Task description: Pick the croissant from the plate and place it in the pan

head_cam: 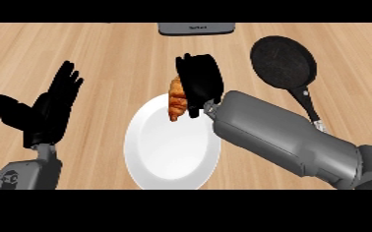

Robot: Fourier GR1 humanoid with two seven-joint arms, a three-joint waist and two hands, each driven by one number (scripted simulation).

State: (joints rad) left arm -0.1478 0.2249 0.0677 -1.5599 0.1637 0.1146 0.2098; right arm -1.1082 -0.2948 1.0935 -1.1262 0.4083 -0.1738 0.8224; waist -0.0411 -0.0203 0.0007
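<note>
The croissant (175, 99) is held in the curled right hand (200, 81) over the far edge of the plate (167, 152). It should be kept level and carried right to the pan (283, 61). The left hand (51, 105) is rested open at the left.

Both forearms are smooth grey casings with rounded edges, the right forearm (283, 137) broad and boxy with a darker band near its lower end. The left forearm (33, 174) bears a small dark round mark on its casing. The right hand (200, 81) and left hand (47, 108) are matt black throughout.
</note>
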